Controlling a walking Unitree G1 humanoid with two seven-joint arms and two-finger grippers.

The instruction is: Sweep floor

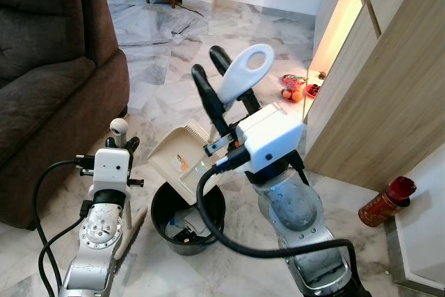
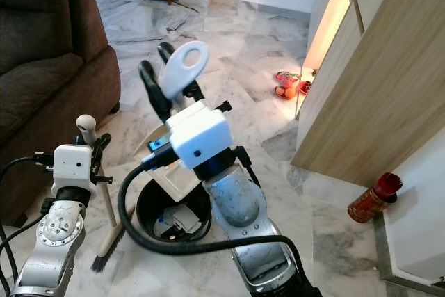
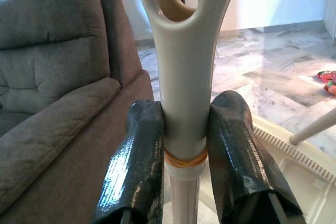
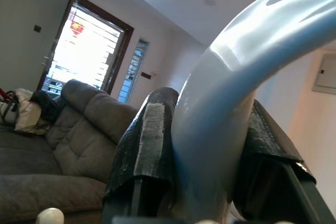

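Right gripper (image 1: 212,74) clamps the dustpan handle (image 1: 246,71), tilting the dustpan (image 1: 179,156) over the black bin (image 1: 163,213), seemingly holding scraps. Left gripper (image 3: 184,145) pinches the broom handle (image 3: 186,77); its bristles (image 2: 104,255) touch marble. Sofa (image 1: 49,74) crowds the left, cabinet (image 1: 375,102) the right; open floor ahead.

Home living room: sofa (image 1: 49,67), marble floor (image 1: 167,53).

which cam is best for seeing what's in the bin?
Right eye view: the black bin opens toward the camera, with pale trash inside. In the left eye view the tilted dustpan and a cable cover part of it.
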